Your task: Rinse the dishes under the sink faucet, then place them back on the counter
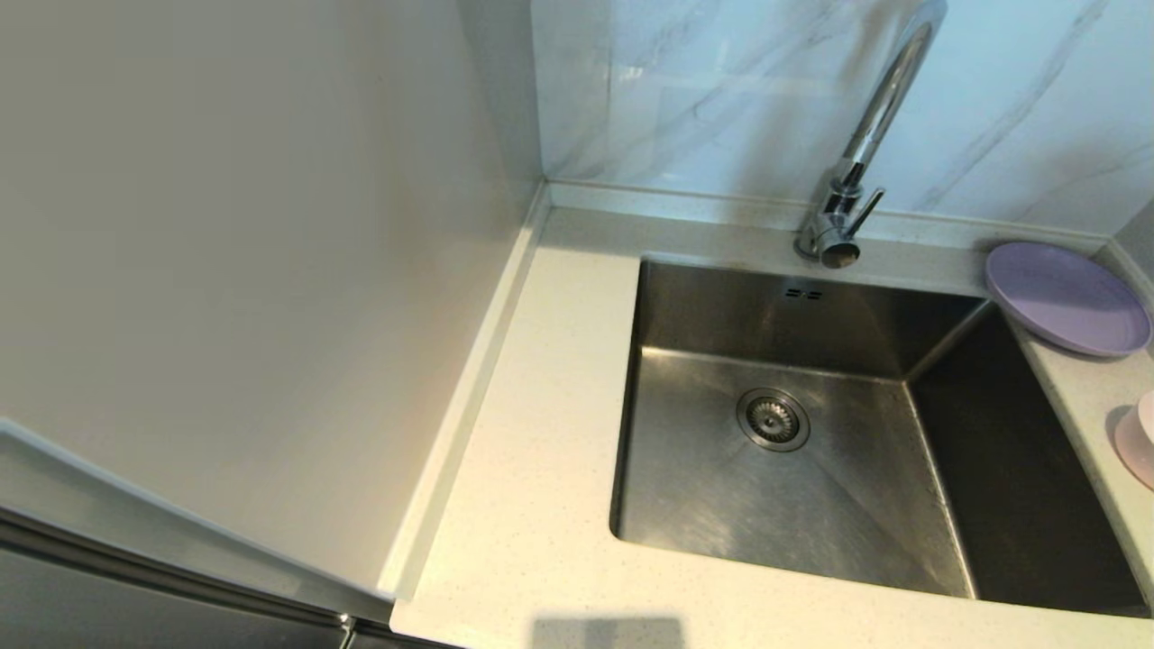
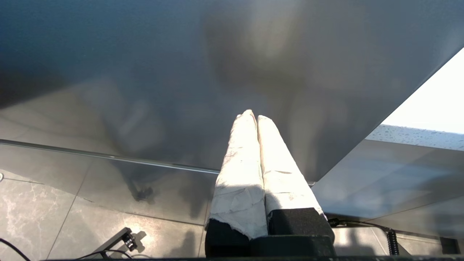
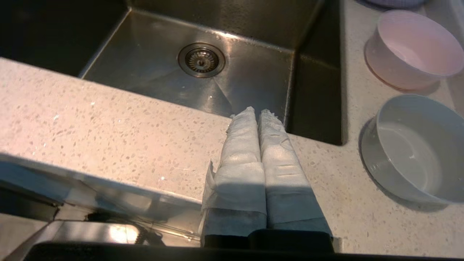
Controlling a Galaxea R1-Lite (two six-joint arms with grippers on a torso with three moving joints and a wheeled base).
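The steel sink (image 1: 685,487) (image 3: 152,61) lies empty, its drain strainer (image 1: 773,419) (image 3: 201,59) bare. The chrome faucet (image 1: 861,153) rises behind it. On the counter (image 1: 532,505) (image 3: 108,134) to the sink's right sit the lilac plate (image 1: 1068,297), the pink bowl (image 1: 1138,442) (image 3: 411,49) and the grey-white bowl (image 3: 417,148), the last seen only in the right wrist view. My right gripper (image 3: 258,111) is shut and empty over the counter's front strip, left of the grey-white bowl. My left gripper (image 2: 253,116) is shut and empty, low beside a grey cabinet front. Neither arm shows in the head view.
A plain white panel (image 1: 252,270) stands along the counter's left side and a marble-veined wall (image 1: 703,90) runs behind the faucet. The left wrist view shows the floor tiles (image 2: 72,217) and cables below the cabinet.
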